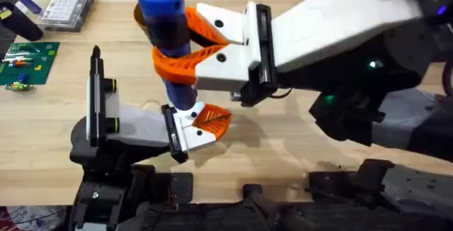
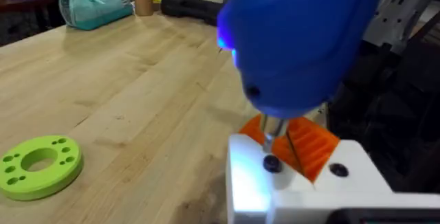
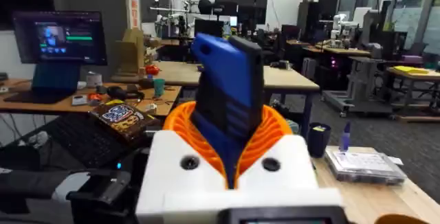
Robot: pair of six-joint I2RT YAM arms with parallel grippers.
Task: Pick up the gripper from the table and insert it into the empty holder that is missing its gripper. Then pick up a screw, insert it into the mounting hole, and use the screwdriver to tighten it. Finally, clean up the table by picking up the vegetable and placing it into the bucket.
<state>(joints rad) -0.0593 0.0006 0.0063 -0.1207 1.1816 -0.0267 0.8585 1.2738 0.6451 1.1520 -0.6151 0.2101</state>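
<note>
Screwdriver [image 2: 295, 38] bit on screw [image 2: 271, 163]; green disc [image 2: 38, 165] on table [image 2: 137, 93].

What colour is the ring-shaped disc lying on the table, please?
Bright green; the ring-shaped disc shows best in the left wrist view.

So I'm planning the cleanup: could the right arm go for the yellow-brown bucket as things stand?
Probably not yet: the right gripper is shut on the blue screwdriver, which stands bit-down on the gripper in the holder.
</note>
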